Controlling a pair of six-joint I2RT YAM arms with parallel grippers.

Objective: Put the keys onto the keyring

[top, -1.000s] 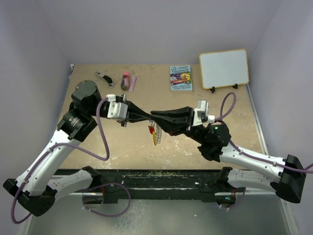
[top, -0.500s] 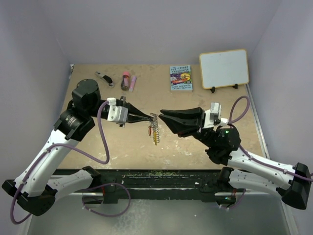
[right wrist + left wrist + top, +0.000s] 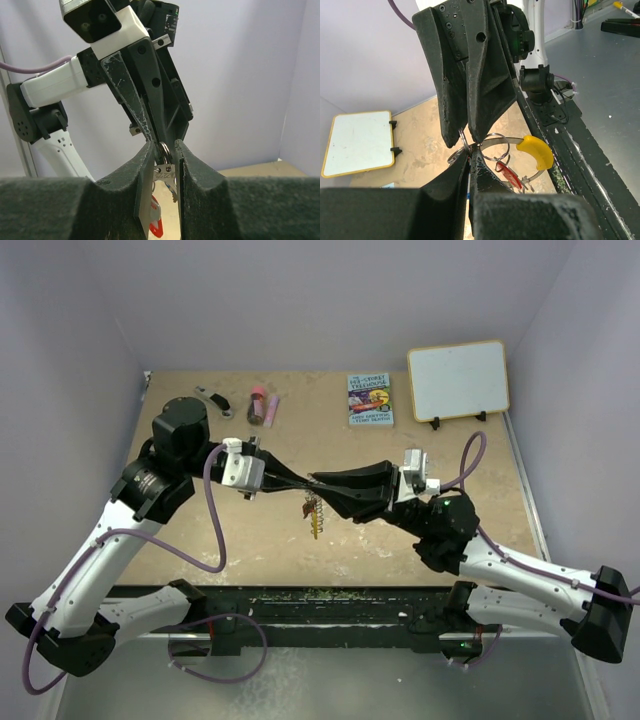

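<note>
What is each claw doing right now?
Left claw: shut on the keyring.
Right claw: nearly shut around a small ring.

Tan table (image 3: 220, 530): book (image 3: 370, 400), whiteboard (image 3: 458, 380), tube (image 3: 257, 404), clip tool (image 3: 212, 400).

Left claw (image 3: 303, 482) and right claw (image 3: 318, 483) meet tip-to-tip (midair), both seemingly closed.

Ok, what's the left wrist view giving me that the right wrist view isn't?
Only the left wrist view shows the keyring's yellow segment and the whiteboard. Only the right wrist view shows the left arm's white wrist housing and a small metal tag hanging under the ring. Both show the two grippers' tips meeting on the keyring with the red key dangling below.
</note>
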